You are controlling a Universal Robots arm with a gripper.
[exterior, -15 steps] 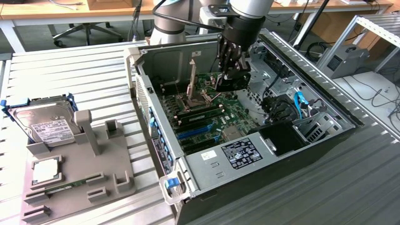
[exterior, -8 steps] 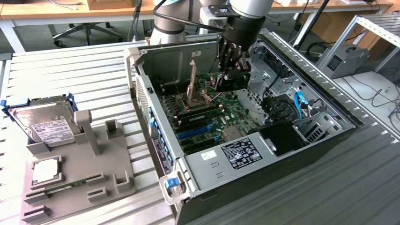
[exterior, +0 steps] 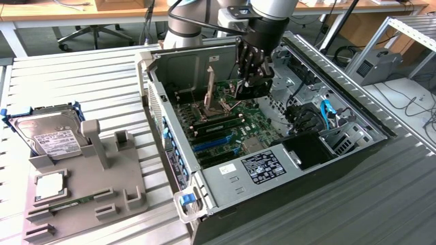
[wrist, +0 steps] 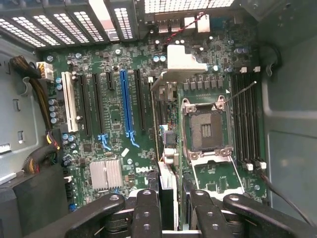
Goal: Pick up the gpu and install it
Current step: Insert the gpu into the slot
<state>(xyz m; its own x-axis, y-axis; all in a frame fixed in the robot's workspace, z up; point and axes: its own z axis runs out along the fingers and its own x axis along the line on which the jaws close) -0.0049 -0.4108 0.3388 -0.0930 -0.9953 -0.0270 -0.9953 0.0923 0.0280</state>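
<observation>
**GPU held on edge inside the case**

You're over the open computer case on the metal table. Motherboard below. Jaws of the gripper clamped on the gpu, upright, at 9 o'clock of the CPU socket.

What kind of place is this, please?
Probably a robotics lab or test workshop: an open computer case lies on a metal table, the gripper holds the gpu over the motherboard, and desks stand behind.

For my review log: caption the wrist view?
Fingers hold the gpu edge-on above the motherboard, beside the empty CPU socket.
</observation>
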